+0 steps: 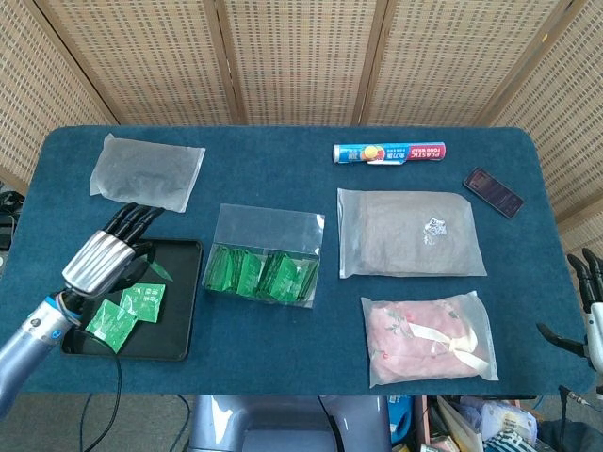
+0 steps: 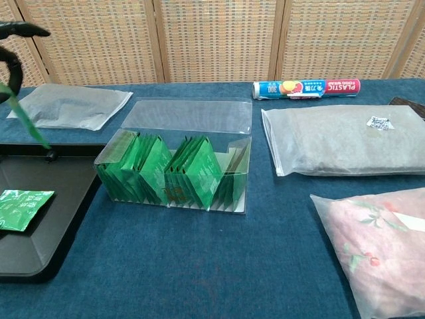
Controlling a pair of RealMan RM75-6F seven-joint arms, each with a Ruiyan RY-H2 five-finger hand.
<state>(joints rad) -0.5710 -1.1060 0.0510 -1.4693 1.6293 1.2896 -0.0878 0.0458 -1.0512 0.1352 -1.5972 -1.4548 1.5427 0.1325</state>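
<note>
Over the black tray [image 1: 188, 299], left hand [image 1: 105, 259] apparently pinches a green sachet [image 1: 158, 270] beneath its fingers.

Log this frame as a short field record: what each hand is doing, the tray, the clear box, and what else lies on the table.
left hand: above the black tray, pinching a green packet
right hand: at the table's right edge, fingers apart, holding nothing
tray contents: two green sachets
clear box: lid open, rows of green packets upright inside
other items: plastic wrap roll, phone, three bagged items

Clear glossy plastic box [image 1: 265, 254], matt black tray [image 1: 179, 320], ribbed metal left hand [image 1: 102, 256], blue cloth table [image 1: 283, 179].
</note>
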